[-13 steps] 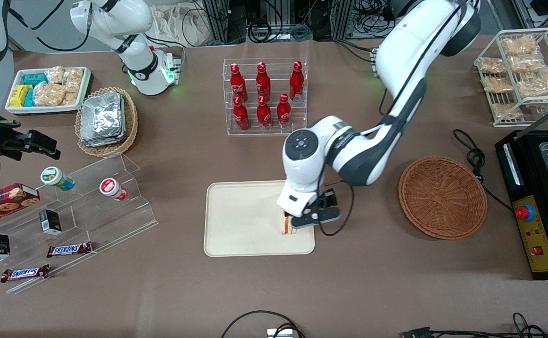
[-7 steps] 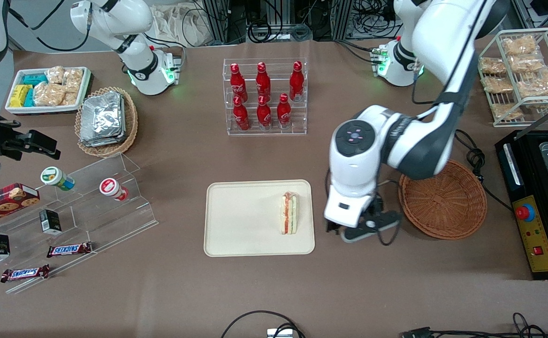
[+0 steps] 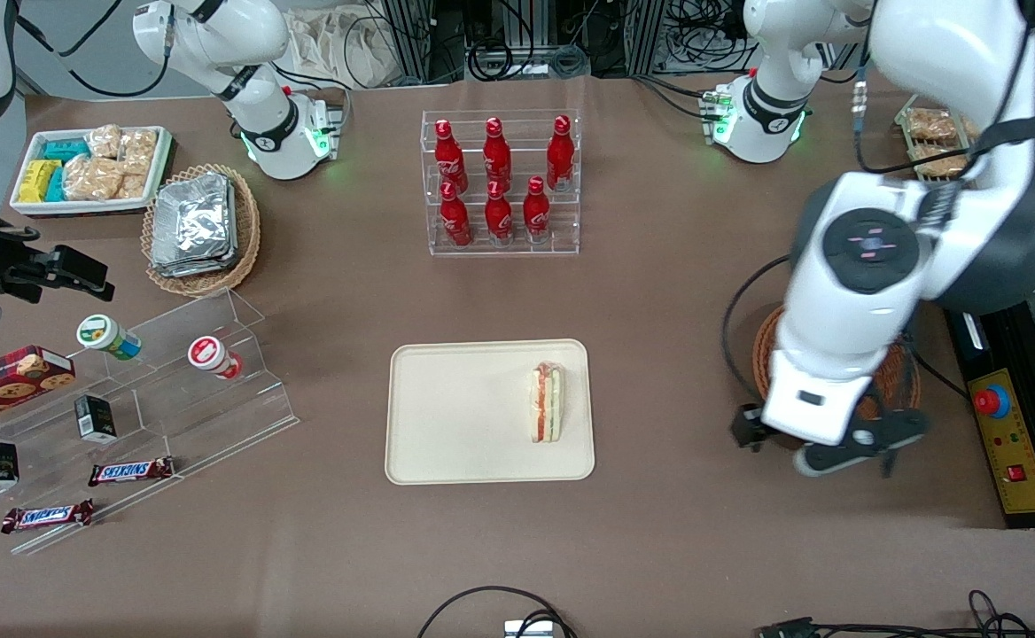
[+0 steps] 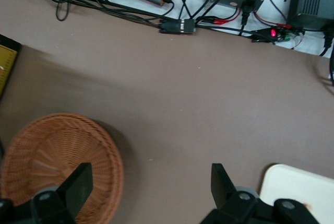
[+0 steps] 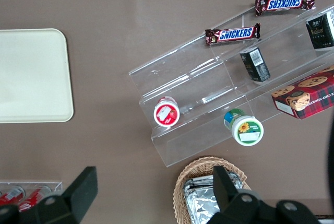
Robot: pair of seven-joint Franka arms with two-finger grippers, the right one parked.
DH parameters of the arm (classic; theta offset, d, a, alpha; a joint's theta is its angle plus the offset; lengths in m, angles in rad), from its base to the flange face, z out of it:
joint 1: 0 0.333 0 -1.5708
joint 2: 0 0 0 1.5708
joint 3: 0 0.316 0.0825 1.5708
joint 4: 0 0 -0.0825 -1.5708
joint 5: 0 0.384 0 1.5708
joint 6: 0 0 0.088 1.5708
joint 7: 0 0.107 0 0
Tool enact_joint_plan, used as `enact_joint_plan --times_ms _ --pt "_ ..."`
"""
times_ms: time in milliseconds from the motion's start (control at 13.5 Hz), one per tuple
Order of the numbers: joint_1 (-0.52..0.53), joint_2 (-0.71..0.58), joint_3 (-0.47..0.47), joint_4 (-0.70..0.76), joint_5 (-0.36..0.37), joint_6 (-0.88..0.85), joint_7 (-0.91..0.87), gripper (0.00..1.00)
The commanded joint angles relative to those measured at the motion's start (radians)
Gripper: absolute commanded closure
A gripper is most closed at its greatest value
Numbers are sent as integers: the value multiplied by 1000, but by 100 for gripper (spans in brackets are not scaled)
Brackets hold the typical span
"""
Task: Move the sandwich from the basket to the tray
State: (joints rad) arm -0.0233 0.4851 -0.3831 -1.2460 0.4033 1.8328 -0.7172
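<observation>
Above basket (image 3: 903, 377), tool (image 4: 151, 185) open, downward-pointing

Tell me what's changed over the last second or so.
The gripper let go of the sandwich and swung away toward the working arm's end, now open and empty above the basket. The sandwich stays standing on the tray; nothing else moved.

The sandwich (image 3: 546, 401) lies on the tray (image 3: 447, 416); the hand (image 4: 151, 190) hangs open above the basket (image 3: 903, 377), toward the working arm's end of the desk (image 3: 659, 532).
</observation>
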Motion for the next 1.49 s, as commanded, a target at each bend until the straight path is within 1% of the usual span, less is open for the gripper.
enact_joint_plan --times_ms 0,149,372,595,669,892,966,1115,1189,1412 --pt "77 -62 -8 -23 -69 -33 126 0" --pt "114 -80 -7 -23 -110 -56 214 0" --pt "155 -100 -7 -24 -133 -82 234 0" --pt "181 -123 1 -24 -173 -122 387 0" --pt "192 -141 13 -29 -196 -127 406 0" --pt "181 -226 116 -93 -296 -125 510 0" --pt "160 -255 159 -125 -316 -119 540 0" --pt "93 -321 281 -193 -369 -116 617 0" --pt "79 -350 324 -217 -389 -124 661 0" --pt "77 -414 346 -245 -390 -173 743 0"
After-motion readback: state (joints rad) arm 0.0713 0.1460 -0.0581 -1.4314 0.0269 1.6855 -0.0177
